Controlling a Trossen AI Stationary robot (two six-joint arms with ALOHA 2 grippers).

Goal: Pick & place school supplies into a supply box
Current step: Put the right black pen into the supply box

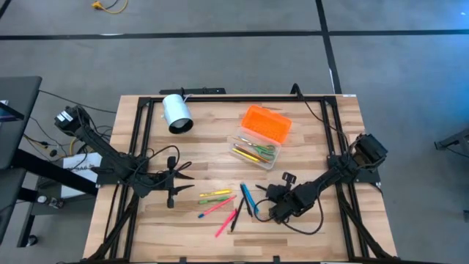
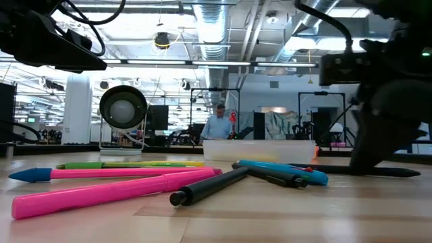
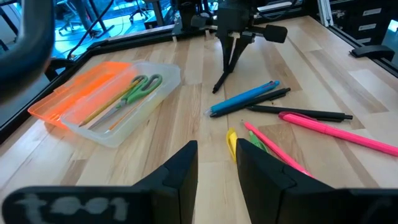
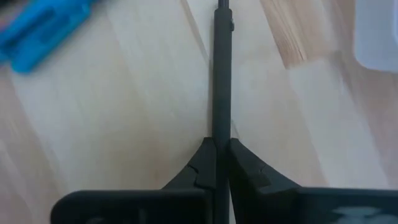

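pens (image 1: 227, 205) cluttering front centre, white cylinder (image 1: 176, 114) rear-left

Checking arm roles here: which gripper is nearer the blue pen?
Right. The right gripper is shut on a black pen just beside the blue pen; the left gripper waits farther off, across the yellow and pink pens.

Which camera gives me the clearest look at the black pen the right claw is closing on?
The right wrist view: the black pen runs straight into the right claw, pinched between its fingers. The left wrist view shows that claw's tips from afar; the high view shows little of this pen, the low view much of its length.
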